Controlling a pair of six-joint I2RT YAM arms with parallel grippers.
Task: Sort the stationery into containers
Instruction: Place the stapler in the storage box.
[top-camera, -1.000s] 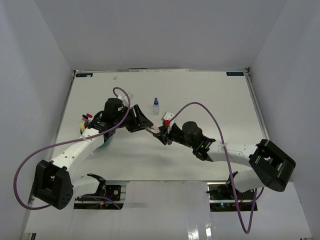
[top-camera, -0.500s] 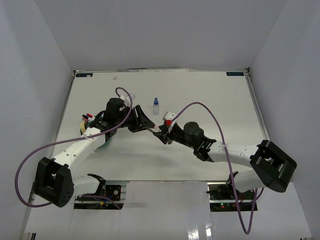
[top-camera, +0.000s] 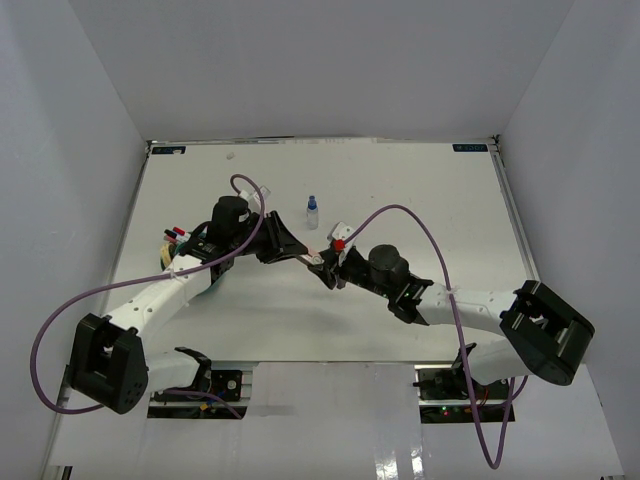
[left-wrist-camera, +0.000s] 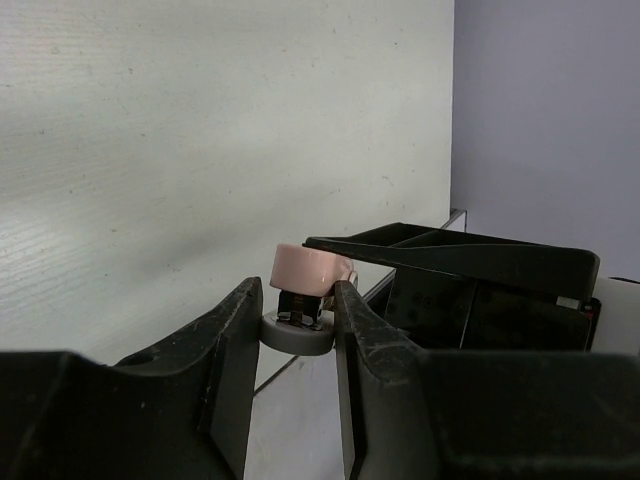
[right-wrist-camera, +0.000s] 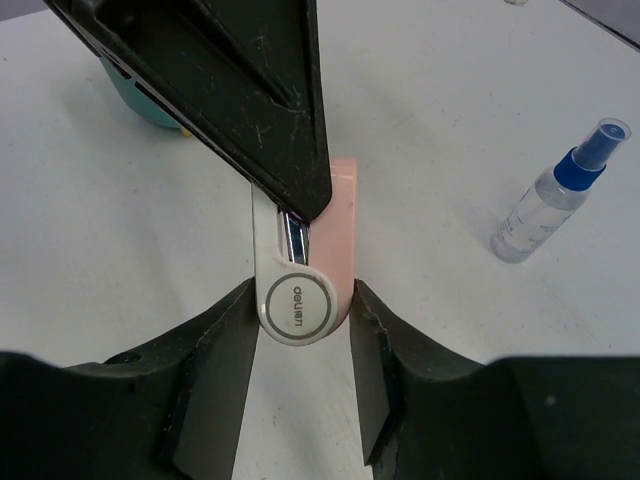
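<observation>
Closing over the last second, left gripper (left-wrist-camera: 296, 300) now pinches one end of the pink-white block (right-wrist-camera: 336, 215) while right gripper (right-wrist-camera: 303, 300) clamps the other: handover, likely toward teal cup (right-wrist-camera: 145, 105).

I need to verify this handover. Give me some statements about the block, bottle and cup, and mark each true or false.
1. The left pincer and right pincer both grip the block. True.
2. The bottle lies on its side. False: it stands upright on its base.
3. The block sits in the cup. False: it is between the two pincers, apart from the cup.
4. The cup is teal. True.
</observation>
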